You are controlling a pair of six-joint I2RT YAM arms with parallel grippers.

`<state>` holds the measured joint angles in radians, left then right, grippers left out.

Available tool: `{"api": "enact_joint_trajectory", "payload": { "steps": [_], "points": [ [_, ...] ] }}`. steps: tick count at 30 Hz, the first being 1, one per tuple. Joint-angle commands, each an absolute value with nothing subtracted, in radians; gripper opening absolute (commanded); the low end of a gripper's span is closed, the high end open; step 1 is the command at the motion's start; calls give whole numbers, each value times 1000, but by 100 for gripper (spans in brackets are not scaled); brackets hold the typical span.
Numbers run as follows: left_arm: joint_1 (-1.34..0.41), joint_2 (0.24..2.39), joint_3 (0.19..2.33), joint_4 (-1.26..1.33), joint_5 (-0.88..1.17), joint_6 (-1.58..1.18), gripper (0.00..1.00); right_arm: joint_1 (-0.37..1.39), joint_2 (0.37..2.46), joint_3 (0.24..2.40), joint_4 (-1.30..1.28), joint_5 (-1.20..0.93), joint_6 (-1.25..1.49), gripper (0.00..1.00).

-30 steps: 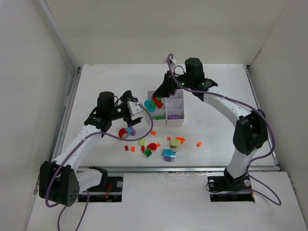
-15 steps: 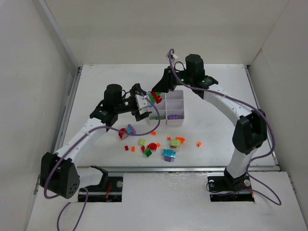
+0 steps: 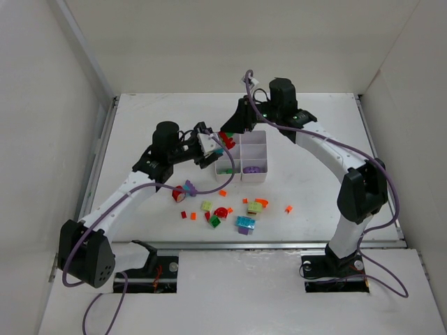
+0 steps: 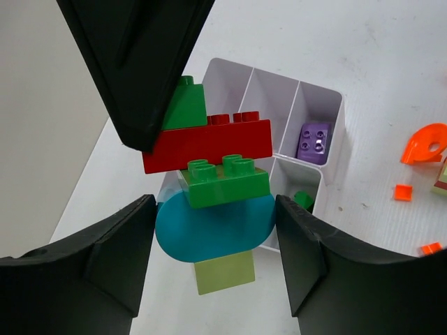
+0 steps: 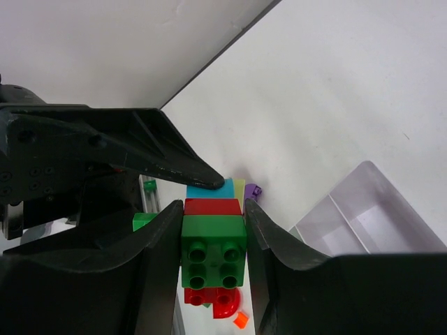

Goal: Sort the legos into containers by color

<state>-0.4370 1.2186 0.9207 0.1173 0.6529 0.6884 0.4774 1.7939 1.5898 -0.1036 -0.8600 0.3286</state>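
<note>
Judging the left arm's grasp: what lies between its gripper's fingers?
A cyan rounded piece of the lego stack fills that gap, shown in the left wrist view.

Glossy smooth plastic legos [image 4: 209, 143], thin smooth white plastic tray [image 4: 237, 80], matt white table [image 4: 391, 56]

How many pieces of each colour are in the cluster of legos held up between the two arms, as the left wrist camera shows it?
green: 2, the studded green brick and the green wedge, partly hidden
red: 1, the red brick
cyan: 1, the cyan rounded piece
yellow-green: 1, the yellow-green piece
total: 5
</note>
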Motion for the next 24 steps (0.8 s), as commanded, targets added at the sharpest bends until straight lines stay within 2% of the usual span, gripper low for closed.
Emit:
{"api": "enact_joint_trajectory", "payload": {
  "steps": [1,2,5,6,8,9,15,24],
  "points": [
    [-442,1221,946,173,670,663,56,482,1795,1640,-66,-862,336,0],
    [-442,1221,946,173,670,672,46,482,1795,1640,-66,-862,336,0],
    [-442,1221,937,173,670,672,28,482,1795,1640,-66,-862,336,0],
    [-442,1221,937,173,670,672,17,482,1795,1640,-66,-862,336,0],
    [-442,1221,937,173,670,672,4,482,1795,1640,-66,-862,336,0],
    [-442,1221,937,173,658,672,0,482,1795,1640,-66,-862,336,0],
    [-442,1168,902,17,617,706,0,462,1773,1599,-66,-838,336,0],
    [-407,1109,822,8,560,666,0,442,1764,1540,-66,-801,336,0]
  ]
}}
